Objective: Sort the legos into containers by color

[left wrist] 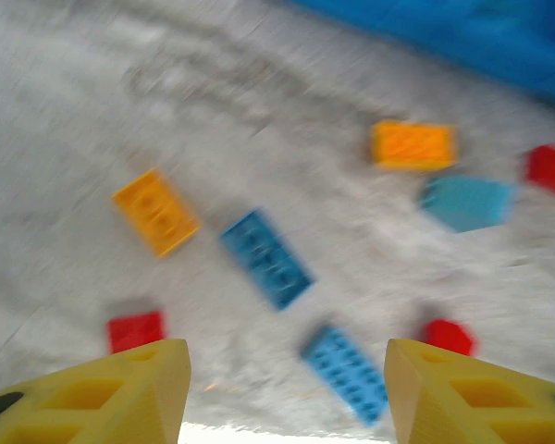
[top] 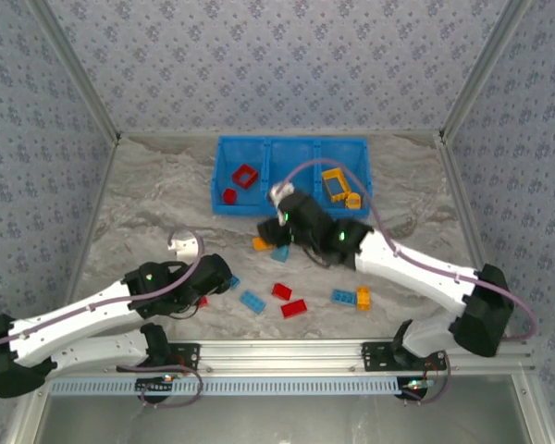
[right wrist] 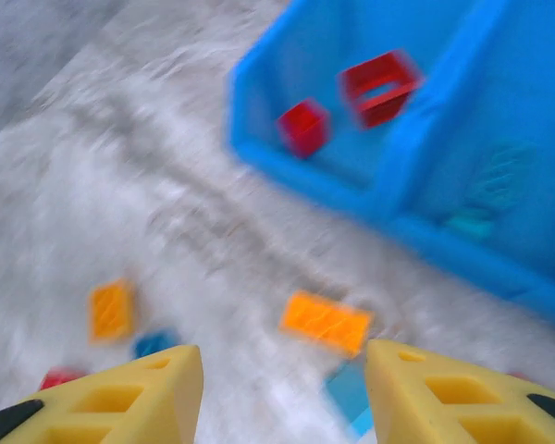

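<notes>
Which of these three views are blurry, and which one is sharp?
Top external: sharp and evenly lit, bin edges crisp. Left wrist: motion blur, the centre blue brick smeared. Right wrist: heavier blur, the red frame streaked; yellow fingers look clearer.

1. My left arm [top: 92,310] lies low, stretched from its base at the near left toward the middle
2. My left gripper [left wrist: 287,393] points forward and down, its yellow fingers [left wrist: 120,393] standing apart
3. My right arm [top: 416,268] reaches diagonally from the near right toward the far middle
4. My right gripper [right wrist: 282,393] tilts downward too, jaws parted
</notes>
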